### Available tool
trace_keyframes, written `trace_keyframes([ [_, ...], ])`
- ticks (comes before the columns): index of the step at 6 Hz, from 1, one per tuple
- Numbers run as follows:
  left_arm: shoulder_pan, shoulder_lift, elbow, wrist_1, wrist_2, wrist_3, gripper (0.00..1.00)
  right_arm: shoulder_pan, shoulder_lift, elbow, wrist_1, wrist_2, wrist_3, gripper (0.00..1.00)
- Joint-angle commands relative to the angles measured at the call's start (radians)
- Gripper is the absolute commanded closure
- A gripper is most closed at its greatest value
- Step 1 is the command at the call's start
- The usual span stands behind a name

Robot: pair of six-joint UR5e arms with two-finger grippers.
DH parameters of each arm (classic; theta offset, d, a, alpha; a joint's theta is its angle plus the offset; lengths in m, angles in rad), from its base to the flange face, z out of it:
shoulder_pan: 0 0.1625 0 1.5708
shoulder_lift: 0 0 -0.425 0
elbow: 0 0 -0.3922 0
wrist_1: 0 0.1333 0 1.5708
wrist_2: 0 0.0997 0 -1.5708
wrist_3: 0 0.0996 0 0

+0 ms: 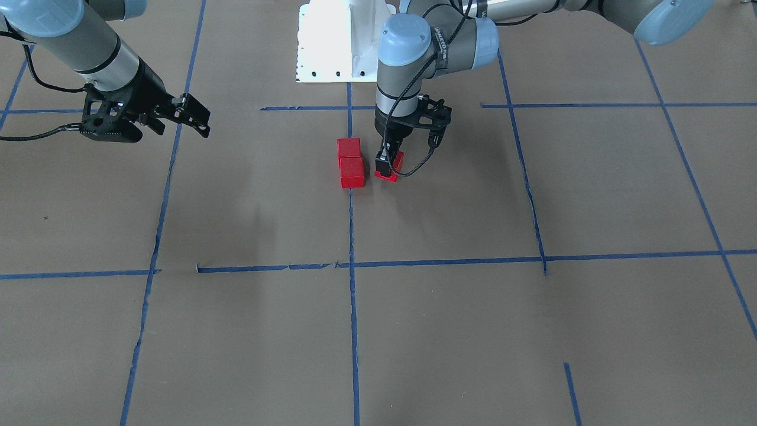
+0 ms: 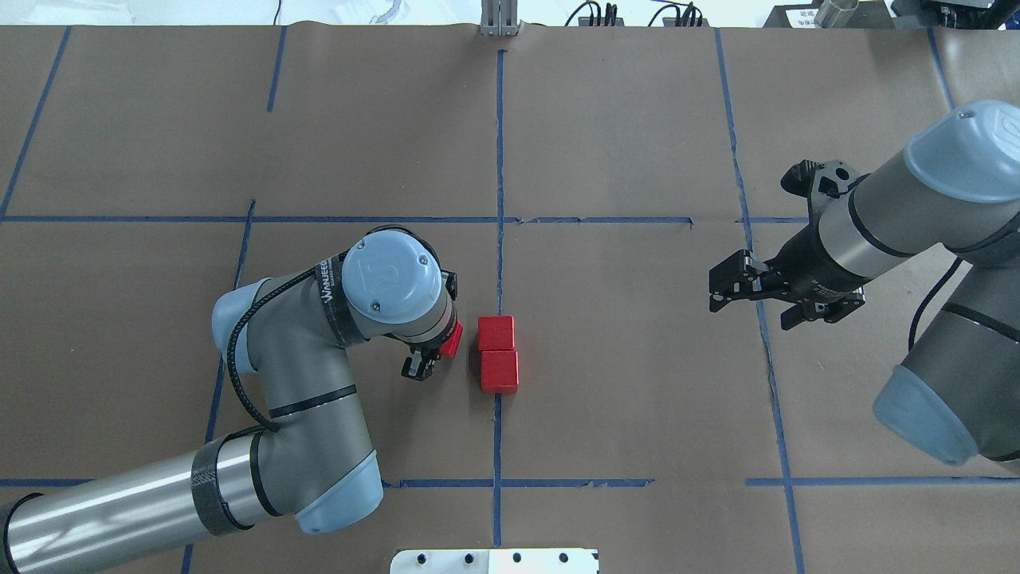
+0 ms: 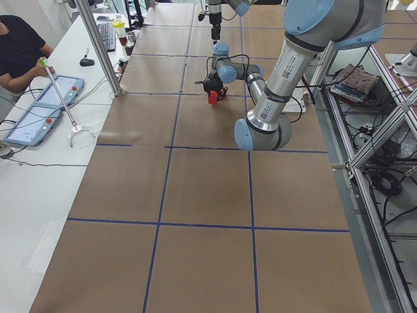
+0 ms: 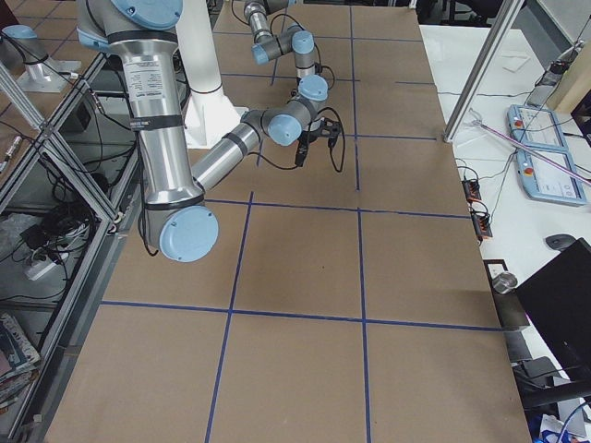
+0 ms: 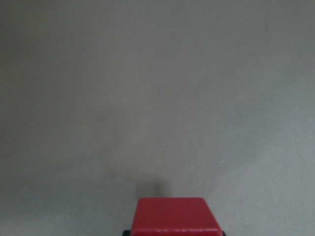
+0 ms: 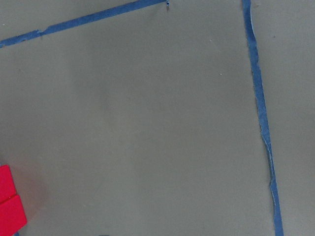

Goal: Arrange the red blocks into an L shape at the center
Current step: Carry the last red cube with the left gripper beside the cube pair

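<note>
Two red blocks (image 2: 496, 332) (image 2: 499, 371) lie touching in a short row on the middle blue tape line (image 2: 500, 159); they also show in the front view (image 1: 348, 147) (image 1: 352, 172) and at the right wrist view's lower left edge (image 6: 7, 206). My left gripper (image 2: 434, 351) (image 1: 388, 165) points down, shut on the third red block (image 2: 453, 339) (image 1: 397, 163) (image 5: 172, 216), low over the paper, a small gap beside the row. My right gripper (image 2: 721, 287) (image 1: 198, 118) is open and empty, raised well away from the blocks.
The white robot base (image 1: 337, 41) stands just behind the blocks on the center line. Brown paper with a blue tape grid (image 2: 606, 219) covers the table. An operator (image 3: 19, 52) sits at a side desk, off the work surface.
</note>
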Motion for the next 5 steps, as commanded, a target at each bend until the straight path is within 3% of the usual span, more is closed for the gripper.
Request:
trace_keyframes([
  [1,-0.004,-0.006,0.005,-0.006,-0.001,-0.144,1.0,0.0,-0.001,0.0,0.0,0.0,0.002,0.0],
  [5,-0.004,-0.037,0.054,0.0,-0.036,-0.155,1.0,0.0,-0.001,0.0,0.0,0.002,0.006,0.0],
])
